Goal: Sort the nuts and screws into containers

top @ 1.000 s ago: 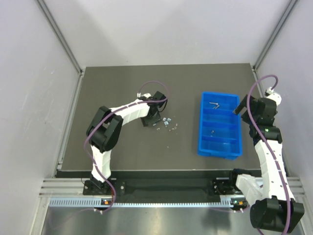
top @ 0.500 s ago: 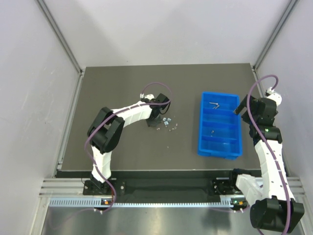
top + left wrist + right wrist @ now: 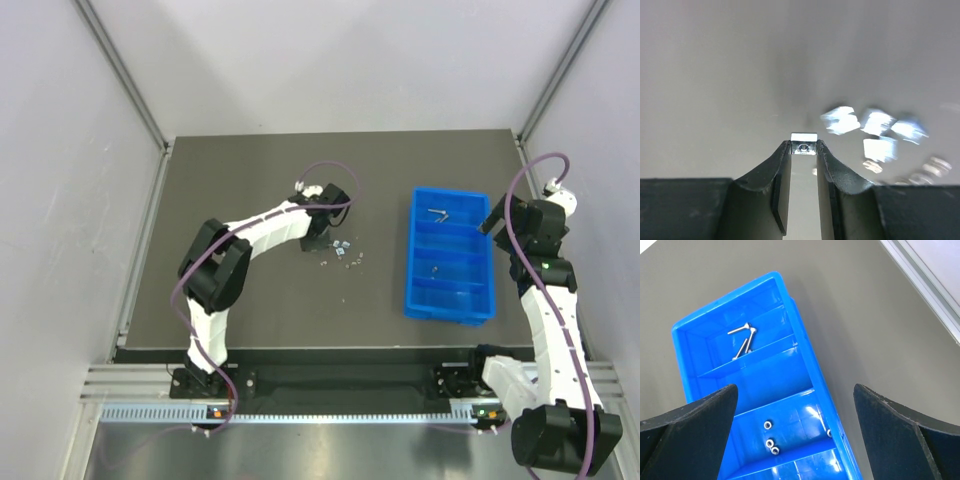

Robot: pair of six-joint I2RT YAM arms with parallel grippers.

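Silvery nut (image 3: 804, 136) clamped in the left claw (image 3: 804, 149), plain only at its wrist; loose nuts (image 3: 875, 127) beside. Right claw (image 3: 794, 390) gapes near the blue tray (image 3: 765, 370) holding screws (image 3: 742, 337).

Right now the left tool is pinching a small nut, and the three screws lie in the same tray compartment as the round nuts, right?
Not quite. The left tool does pinch a nut, but the three screws lie in the end compartment of the blue tray, while the round nuts sit two compartments along, with a bare one between. The right wrist view shows it.
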